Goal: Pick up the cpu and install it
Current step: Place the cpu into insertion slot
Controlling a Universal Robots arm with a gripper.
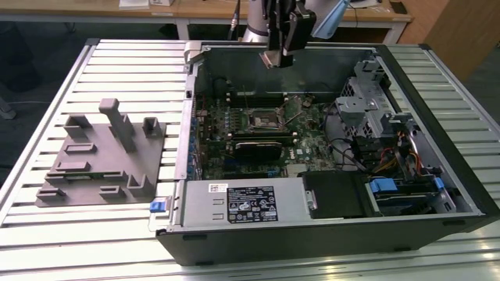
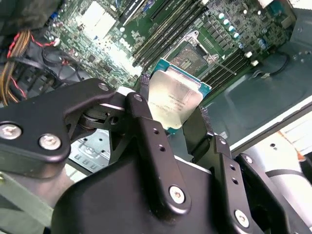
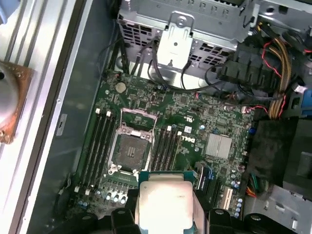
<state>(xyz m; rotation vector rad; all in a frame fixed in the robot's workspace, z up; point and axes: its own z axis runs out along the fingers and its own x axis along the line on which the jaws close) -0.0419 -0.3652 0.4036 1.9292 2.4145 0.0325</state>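
Observation:
The cpu (image 2: 175, 100), a small flat square chip with a pale silver top, is pinched by its edges between my black fingers (image 2: 146, 122). My gripper (image 1: 275, 58) hangs shut on it high above the rear of the open computer case (image 1: 437, 193) in the exterior view. Below it on the green motherboard lies the open square socket (image 3: 131, 148), also seen in the second wrist view as a framed socket (image 2: 192, 56) beyond the chip. In the first wrist view the cpu (image 3: 163, 200) sits beside the socket's near edge, well above the board.
A grey fixture (image 1: 93, 164) with upright posts lies on the slatted table (image 1: 125, 64) at the exterior view's left. Inside the case are a black heatsink block (image 1: 258, 149), a metal drive cage (image 1: 367, 99), bundled cables (image 3: 275, 92) and a labelled power supply (image 1: 242, 202).

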